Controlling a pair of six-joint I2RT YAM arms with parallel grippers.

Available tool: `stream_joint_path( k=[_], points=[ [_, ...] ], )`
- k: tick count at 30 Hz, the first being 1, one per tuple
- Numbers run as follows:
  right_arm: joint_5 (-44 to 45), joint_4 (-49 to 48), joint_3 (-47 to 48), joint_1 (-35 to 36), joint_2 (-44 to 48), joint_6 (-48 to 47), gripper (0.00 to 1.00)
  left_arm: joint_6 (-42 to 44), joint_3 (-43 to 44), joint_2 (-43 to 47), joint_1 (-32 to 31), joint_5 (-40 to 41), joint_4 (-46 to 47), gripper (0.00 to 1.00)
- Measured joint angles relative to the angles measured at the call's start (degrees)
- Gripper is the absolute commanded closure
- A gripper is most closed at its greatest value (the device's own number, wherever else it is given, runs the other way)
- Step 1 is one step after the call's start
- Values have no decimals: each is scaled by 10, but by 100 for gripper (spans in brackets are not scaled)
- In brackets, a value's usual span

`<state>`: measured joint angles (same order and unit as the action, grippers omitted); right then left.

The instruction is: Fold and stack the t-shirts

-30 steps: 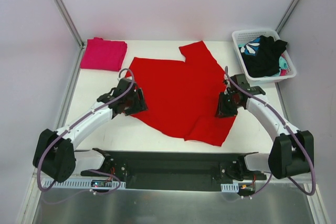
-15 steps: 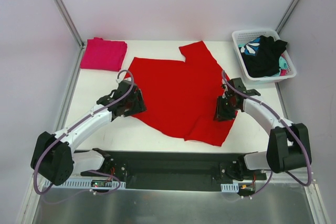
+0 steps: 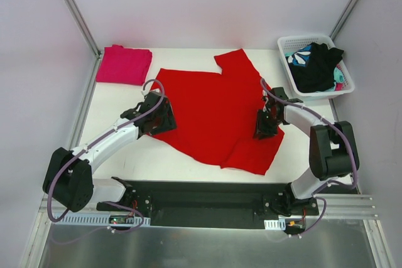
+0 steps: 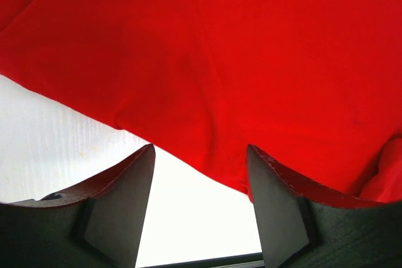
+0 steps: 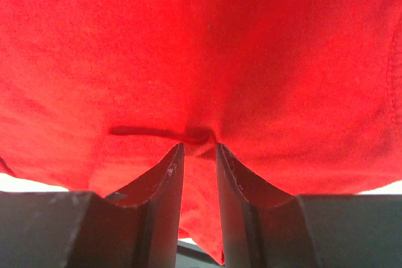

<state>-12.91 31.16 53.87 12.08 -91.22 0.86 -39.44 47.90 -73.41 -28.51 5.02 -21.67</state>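
Red t-shirt (image 3: 213, 114), left tool (image 4: 200, 155) wide at its edge, right tool (image 5: 199, 149) narrow, pinching a fold

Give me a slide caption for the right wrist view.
Right end effector pinching a small fold of the red t-shirt.

White arms (image 3: 108, 140), black joints (image 3: 65, 179), purple cables (image 3: 151, 85).
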Motion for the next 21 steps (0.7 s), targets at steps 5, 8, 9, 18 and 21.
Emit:
stream_joint_path(
  k=[5, 8, 9, 18, 21],
  points=[
    [-3, -13, 3, -4, -29, 0, 84, 0, 4, -5, 0, 0, 2, 41],
    [-6, -17, 3, -4, -35, -2, 96, 0, 4, -5, 0, 0, 3, 41],
    [-9, -18, 3, -4, -35, -1, 97, 0, 4, -5, 0, 0, 3, 41],
    [-12, 20, 4, 10, 26, -2, 99, 0, 4, -3, 0, 0, 3, 41],
    [-12, 47, 12, 34, 76, -2, 99, 0, 4, 6, 0, 0, 3, 40]
  ],
)
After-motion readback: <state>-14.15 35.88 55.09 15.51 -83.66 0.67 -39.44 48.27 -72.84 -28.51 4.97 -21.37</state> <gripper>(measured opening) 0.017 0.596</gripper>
